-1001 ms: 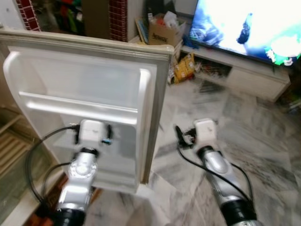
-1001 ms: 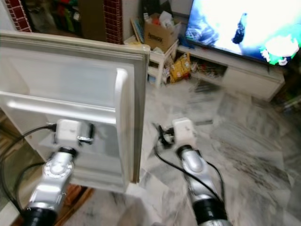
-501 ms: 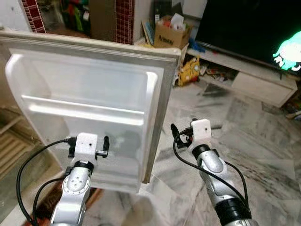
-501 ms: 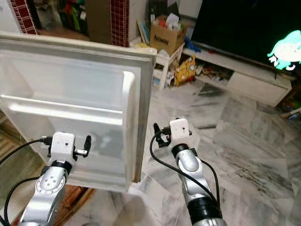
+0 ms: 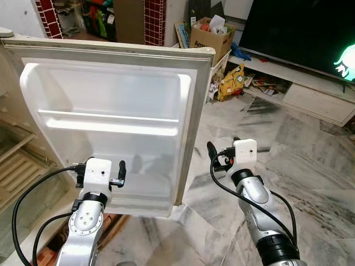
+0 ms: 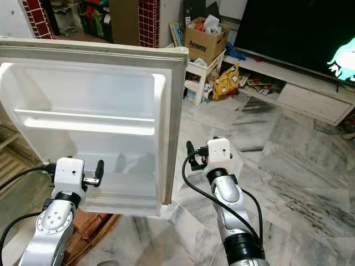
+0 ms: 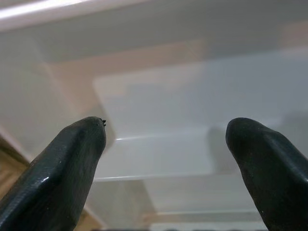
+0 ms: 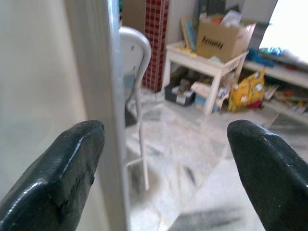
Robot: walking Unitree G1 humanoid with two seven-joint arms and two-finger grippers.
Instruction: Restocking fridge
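Observation:
The fridge door (image 5: pixel 111 88) stands wide open, its white inner side facing me. Its shelf rail (image 5: pixel 111 122) and lower bin (image 5: pixel 147 185) hold nothing. My left gripper (image 7: pixel 166 130) is open, empty, and points into the lower bin from close by. The left wrist (image 5: pixel 99 173) hangs just in front of that bin. My right gripper (image 8: pixel 166 130) is open and empty too, held beside the door's free edge (image 8: pixel 94 72), right of the door and above the floor. The right wrist (image 5: pixel 244 152) is level with the door's lower half.
The fridge body with its wire shelves (image 5: pixel 16 160) is at the far left. Marble floor (image 5: pixel 310 160) spreads to the right. Behind it are a TV (image 5: pixel 299 27) on a low white stand (image 5: pixel 316 100), a cardboard box (image 5: pixel 209 34) on a small white table (image 6: pixel 202 69), and a yellow bag (image 5: pixel 232 83).
The camera has moved and the picture has sharpened, with the door now seen more squarely. The left arm sits a little lower in view. The TV screen went from bright to mostly dark.

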